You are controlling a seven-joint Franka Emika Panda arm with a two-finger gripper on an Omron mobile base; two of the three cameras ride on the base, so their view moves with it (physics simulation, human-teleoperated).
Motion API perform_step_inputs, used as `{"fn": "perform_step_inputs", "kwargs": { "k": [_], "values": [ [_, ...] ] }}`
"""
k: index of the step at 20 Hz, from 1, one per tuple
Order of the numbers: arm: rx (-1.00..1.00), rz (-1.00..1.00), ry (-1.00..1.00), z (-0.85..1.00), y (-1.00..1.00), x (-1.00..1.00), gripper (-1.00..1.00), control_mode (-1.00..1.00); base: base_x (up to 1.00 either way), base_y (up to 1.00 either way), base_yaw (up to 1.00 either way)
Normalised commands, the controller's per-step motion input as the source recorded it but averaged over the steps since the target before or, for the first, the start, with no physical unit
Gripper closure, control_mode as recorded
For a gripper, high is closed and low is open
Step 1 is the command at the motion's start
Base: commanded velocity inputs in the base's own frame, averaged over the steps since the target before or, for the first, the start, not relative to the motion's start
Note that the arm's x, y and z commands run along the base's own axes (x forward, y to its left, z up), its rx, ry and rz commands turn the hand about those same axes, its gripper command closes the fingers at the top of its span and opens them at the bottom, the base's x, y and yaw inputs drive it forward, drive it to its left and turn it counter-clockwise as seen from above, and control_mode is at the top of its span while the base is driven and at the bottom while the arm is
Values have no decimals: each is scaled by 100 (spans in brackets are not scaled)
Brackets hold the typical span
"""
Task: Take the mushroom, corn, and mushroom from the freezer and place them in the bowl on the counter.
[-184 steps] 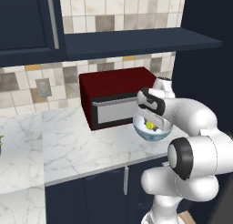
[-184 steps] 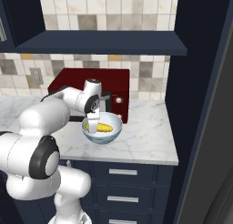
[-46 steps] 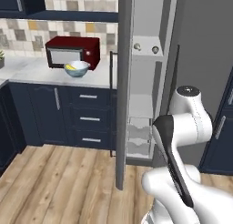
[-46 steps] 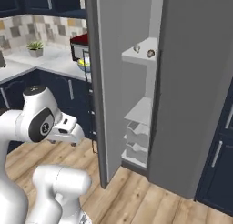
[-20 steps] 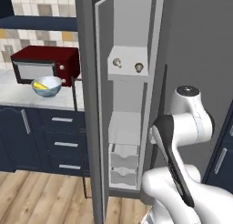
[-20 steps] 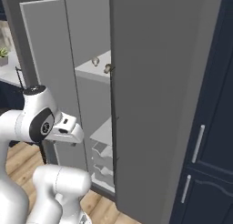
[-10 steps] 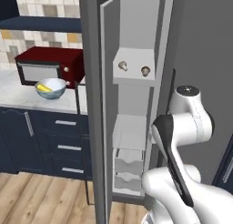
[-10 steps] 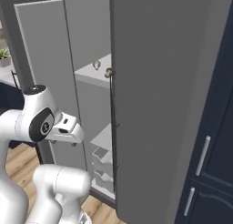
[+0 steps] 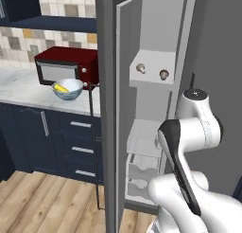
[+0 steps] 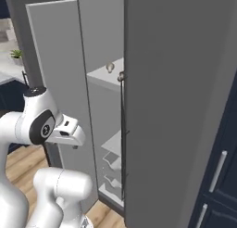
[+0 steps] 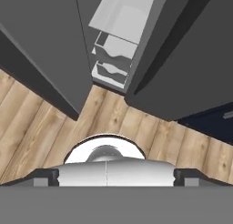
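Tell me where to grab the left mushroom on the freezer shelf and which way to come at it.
Grip the left mushroom across its rounded cap, probably coming straight in from the open front of the freezer. It lies on its side near the shelf's front edge, apart from the other mushroom, so the open gripper should have room on both sides.

Your two base views are looking forward from behind the arm, sharing the open freezer (image 9: pixel 156 85) (image 10: pixel 104 83) up close. Your hand view is pointing down at its drawers (image 11: pixel 113 54) and the floor (image 11: pixel 41 127).
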Motion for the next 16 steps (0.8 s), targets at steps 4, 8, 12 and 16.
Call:
{"fn": "perform_step_inputs", "kwargs": {
  "k": [4,8,12,16],
  "values": [
    [0,0,0,0,0,0,-100,100,48,0,15],
    [0,0,0,0,0,0,-100,100,51,3,6],
    [0,0,0,0,0,0,-100,100,38,28,0],
    [0,0,0,0,0,0,-100,100,25,15,0]
  ]
}}
